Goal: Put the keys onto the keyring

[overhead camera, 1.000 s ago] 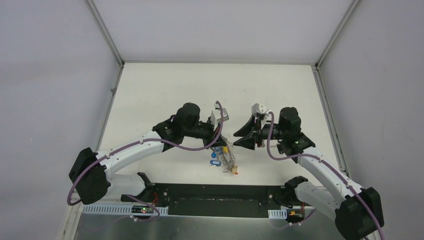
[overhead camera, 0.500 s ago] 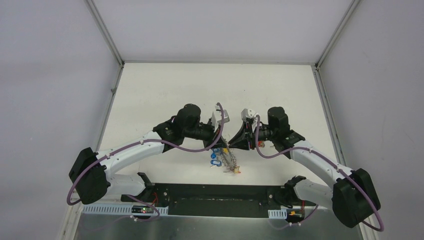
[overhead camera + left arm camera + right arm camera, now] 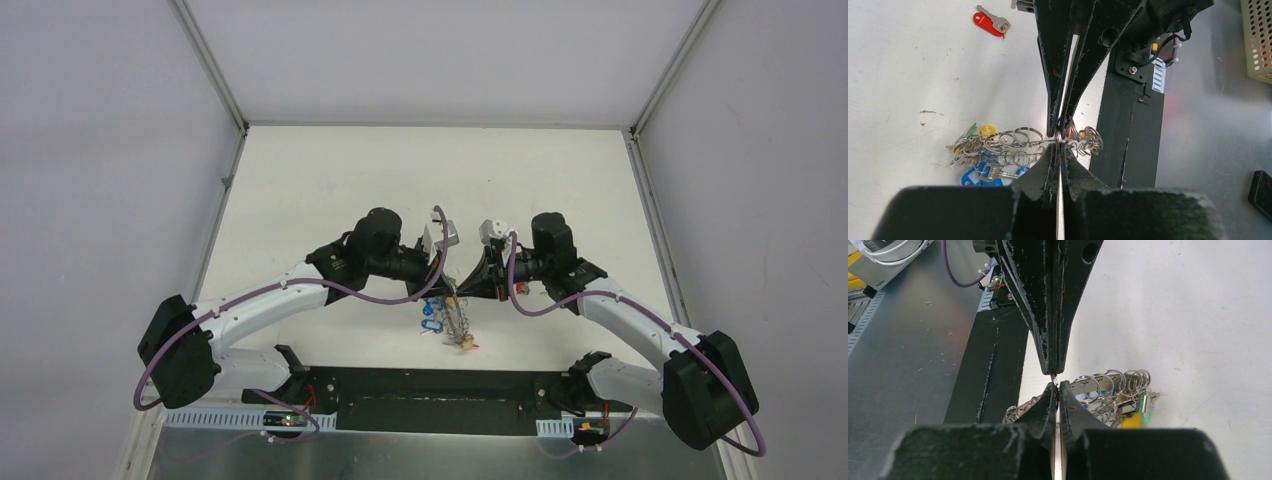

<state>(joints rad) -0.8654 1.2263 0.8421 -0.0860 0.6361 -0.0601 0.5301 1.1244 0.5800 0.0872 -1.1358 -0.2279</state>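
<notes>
Pinching the keyring [image 3: 1013, 142] from opposite sides, the two sets of jaws meet tip to tip. The left jaws are pressed fully together on a loop of its wire. The right jaws, also pressed together, clamp the same loop from the other side, so the four tips almost touch. From that point the rest of the keyring, a bundle of small rings, keys and blue, yellow and green tags, trails toward the arms' bases. Whether that end rests on the desk [image 3: 330, 180] or hangs just above it cannot be told. The red key [image 3: 990, 22] lies flat on the desk, well apart from the keyring and out beyond the right jaws.

The left arm [image 3: 270, 295] and right arm [image 3: 630, 315] reach in from the near corners with elbows out. Their wrists are about level and point straight at each other over the middle of the desk. A purple cable [image 3: 345, 290] loops along each arm.

The desk is white and lightly scuffed. A black plate [image 3: 430, 400] runs along its near edge, with a bare metal sheet [image 3: 430, 455] in front of it. Pale grey walls [image 3: 100, 150] close in three sides. A perforated basket [image 3: 1260, 40] stands on the metal sheet.
</notes>
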